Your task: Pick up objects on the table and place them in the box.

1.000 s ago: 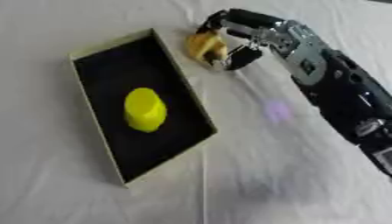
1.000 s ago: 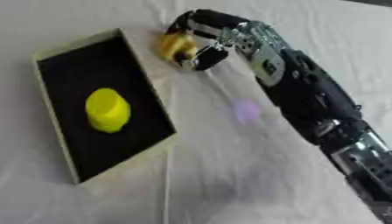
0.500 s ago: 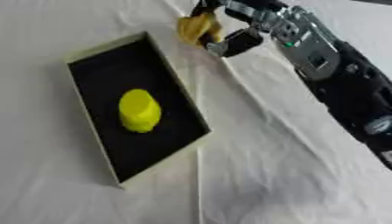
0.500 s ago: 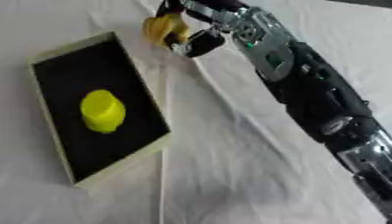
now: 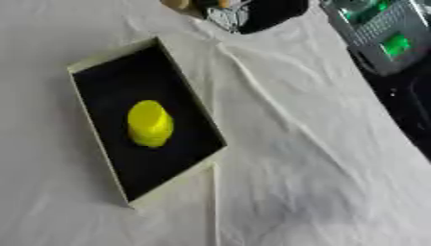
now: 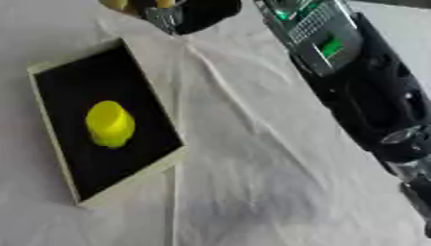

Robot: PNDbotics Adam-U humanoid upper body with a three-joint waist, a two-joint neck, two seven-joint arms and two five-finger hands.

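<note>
An open box (image 5: 94, 68) with pale walls and a black floor lies at the left of the white-clothed table. A yellow rounded object (image 5: 150, 123) rests on the box floor. My right hand (image 6: 187, 11) is at the top edge, beyond the box's far right corner, its fingers curled round a tan-yellow object (image 6: 118, 4) that is mostly cut off by the edge. The black and silver right forearm (image 6: 353, 91) runs down the right side. The left hand shows in neither view.
A wrinkled white cloth (image 5: 286, 158) covers the table to the right of and in front of the box. The right arm takes up the upper right part of the views.
The right hand has carried the tan-yellow object up to the top edge, where both are now partly cut off. The whole picture has also shifted, so the camera moved.
</note>
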